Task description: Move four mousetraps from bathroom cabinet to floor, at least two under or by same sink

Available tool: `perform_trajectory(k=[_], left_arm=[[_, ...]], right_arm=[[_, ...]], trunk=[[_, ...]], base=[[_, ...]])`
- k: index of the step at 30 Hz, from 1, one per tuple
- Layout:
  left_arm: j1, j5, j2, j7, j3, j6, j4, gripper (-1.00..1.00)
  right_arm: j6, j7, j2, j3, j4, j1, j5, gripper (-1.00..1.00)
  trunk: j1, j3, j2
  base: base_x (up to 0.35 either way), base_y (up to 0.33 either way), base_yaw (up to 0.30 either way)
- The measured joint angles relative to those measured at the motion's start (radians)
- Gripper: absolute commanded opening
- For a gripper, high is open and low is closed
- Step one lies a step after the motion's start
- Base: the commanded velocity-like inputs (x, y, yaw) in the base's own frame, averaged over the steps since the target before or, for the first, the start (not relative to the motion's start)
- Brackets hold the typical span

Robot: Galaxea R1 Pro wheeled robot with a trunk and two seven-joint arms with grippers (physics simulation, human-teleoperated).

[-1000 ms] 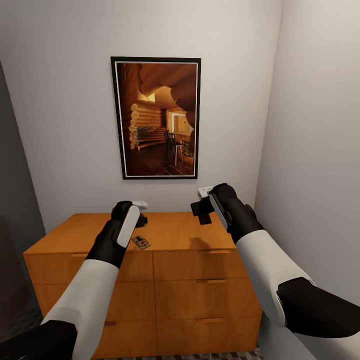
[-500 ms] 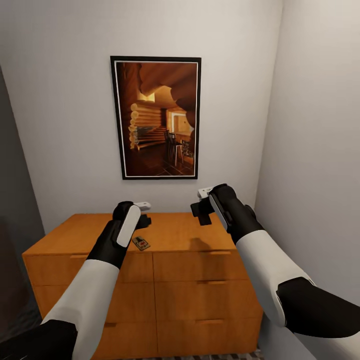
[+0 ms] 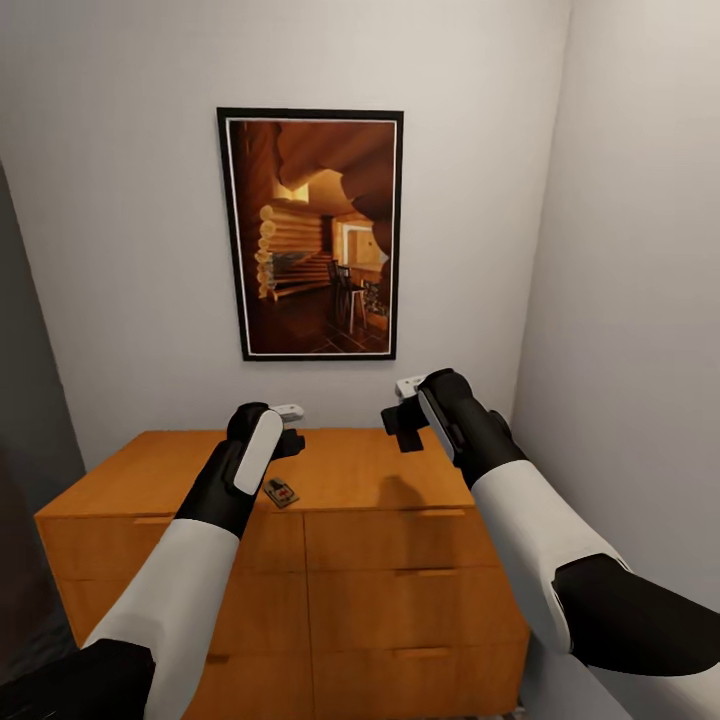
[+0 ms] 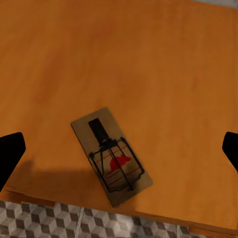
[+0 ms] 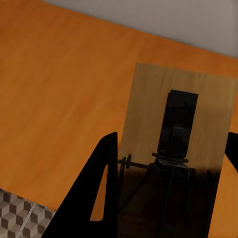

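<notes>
Near the cabinet's (image 3: 380, 470) front edge, a mousetrap (image 3: 281, 492) is lying flat in the head view, under the hovering left gripper (image 3: 283, 440). Left wrist view: its fingers (image 4: 10, 153) are spreading wide around that trap (image 4: 111, 155). Right wrist view: the right gripper (image 5: 168, 198) is pinching a second trap (image 5: 176, 144) above the top.

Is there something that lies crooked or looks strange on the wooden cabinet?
One mousetrap lies askew on the cabinet, right at its front edge, below the open left claw. The right claw holds another mousetrap in the air. Nothing looks damaged.
</notes>
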State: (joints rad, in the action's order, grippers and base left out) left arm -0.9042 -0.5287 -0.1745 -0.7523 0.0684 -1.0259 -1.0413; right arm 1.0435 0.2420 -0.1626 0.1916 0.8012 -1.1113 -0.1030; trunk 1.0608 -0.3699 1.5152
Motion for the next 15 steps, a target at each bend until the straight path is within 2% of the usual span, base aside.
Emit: perform_trajectory(k=[15], left_arm=[[0.000, -0.002, 0.000, -0.001, 0.003, -0.001, 0.003, 1.00]], right_arm=[[0.000, 0.000, 0.000, 0.000, -0.021, 0.000, -0.001, -1.00]], trunk=[[0.000, 0.000, 0.000]], base=[[0.017, 0.000, 0.000]])
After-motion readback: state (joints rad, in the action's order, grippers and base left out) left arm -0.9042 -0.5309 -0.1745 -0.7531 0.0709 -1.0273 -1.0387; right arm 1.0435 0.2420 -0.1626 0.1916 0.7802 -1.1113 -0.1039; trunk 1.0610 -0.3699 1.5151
